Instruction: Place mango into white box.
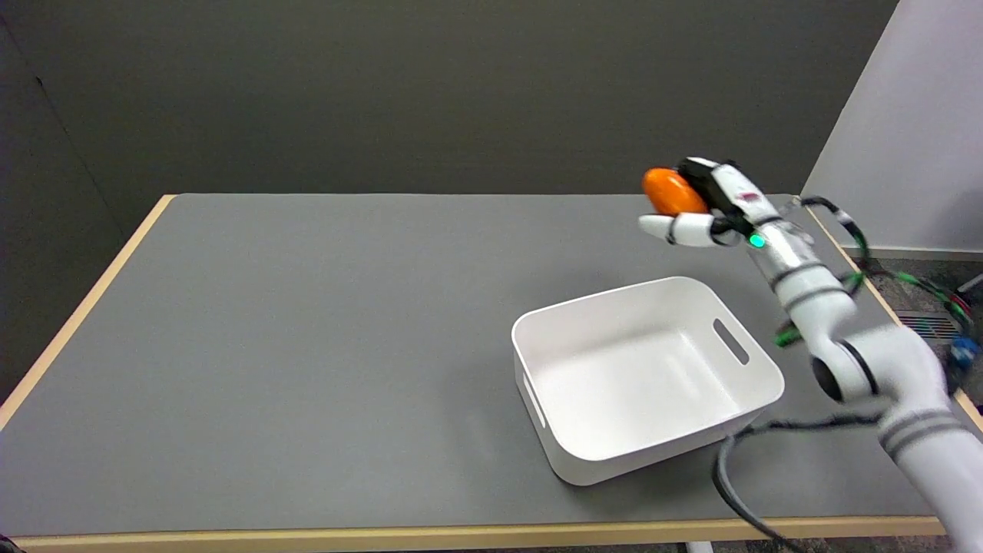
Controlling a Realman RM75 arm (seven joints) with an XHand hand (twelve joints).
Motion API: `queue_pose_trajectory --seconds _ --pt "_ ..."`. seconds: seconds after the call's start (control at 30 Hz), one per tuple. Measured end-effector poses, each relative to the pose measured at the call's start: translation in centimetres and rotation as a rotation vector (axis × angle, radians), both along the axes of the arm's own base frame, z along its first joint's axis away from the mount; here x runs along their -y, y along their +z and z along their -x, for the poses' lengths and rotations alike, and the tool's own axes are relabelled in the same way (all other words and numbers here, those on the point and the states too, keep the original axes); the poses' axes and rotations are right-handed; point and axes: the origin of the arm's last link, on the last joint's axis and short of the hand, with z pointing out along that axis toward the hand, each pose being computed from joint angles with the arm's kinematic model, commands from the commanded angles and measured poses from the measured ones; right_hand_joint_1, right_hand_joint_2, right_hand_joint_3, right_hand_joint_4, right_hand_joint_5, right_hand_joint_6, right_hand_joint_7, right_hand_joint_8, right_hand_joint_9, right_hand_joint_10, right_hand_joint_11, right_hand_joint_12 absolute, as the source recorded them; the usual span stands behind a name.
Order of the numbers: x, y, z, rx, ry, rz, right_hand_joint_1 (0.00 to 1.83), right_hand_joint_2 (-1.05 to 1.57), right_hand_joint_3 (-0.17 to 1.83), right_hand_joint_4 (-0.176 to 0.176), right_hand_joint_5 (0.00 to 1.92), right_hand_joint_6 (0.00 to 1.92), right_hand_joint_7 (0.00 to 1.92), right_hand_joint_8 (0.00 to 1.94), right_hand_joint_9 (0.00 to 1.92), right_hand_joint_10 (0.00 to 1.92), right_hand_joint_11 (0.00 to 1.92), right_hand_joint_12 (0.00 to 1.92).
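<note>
1. Above the far right part of the table point(307, 322), the right hand point(710, 207) is raised in the air with the mango point(670, 191) in its grasp; its fingers are curled round the fruit, and one white finger juts out beneath it.

2. The mango sits on the hand's left side as the camera sees it, touching the dark palm, with most of its orange skin in plain sight and its far side hidden by the hand.

3. The height looks deliberate: carried this high, the fruit can pass over the wall of the white box point(756, 357) without knocking it.

4. The box rests open side up near the table's front right, nothing inside it, its slotted handle wall turned toward the arm.

5. The mango is beyond the box's far rim and a little right of its middle, so it is near the box but not yet over the opening.

6. The likely next step is to carry the fruit further right, away from the box, still in the hand's grasp.

7. A black cable point(737, 461) trails just beside the box's near right corner and could snag it.
</note>
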Motion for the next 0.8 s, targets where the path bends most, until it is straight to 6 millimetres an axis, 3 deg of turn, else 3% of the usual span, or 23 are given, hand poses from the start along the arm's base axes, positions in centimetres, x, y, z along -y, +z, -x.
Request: queue_pose_trajectory --seconds 0.17,0.47,0.8 --pt "-4.7 1.0 -0.1 0.072 0.062 0.048 1.20 0.95 0.60 -0.176 0.74 1.47 0.80 1.48 0.99 1.69 1.01 1.92" --pt "-10.2 1.8 -2.3 0.175 0.185 0.068 1.20 0.93 0.64 -0.176 0.75 1.48 0.80 1.49 1.01 1.68 1.02 1.92" --pt "-14.5 -0.5 -3.7 0.277 0.271 -0.009 1.21 0.93 0.65 -0.176 0.75 1.48 0.80 1.49 1.01 1.68 1.02 1.92"
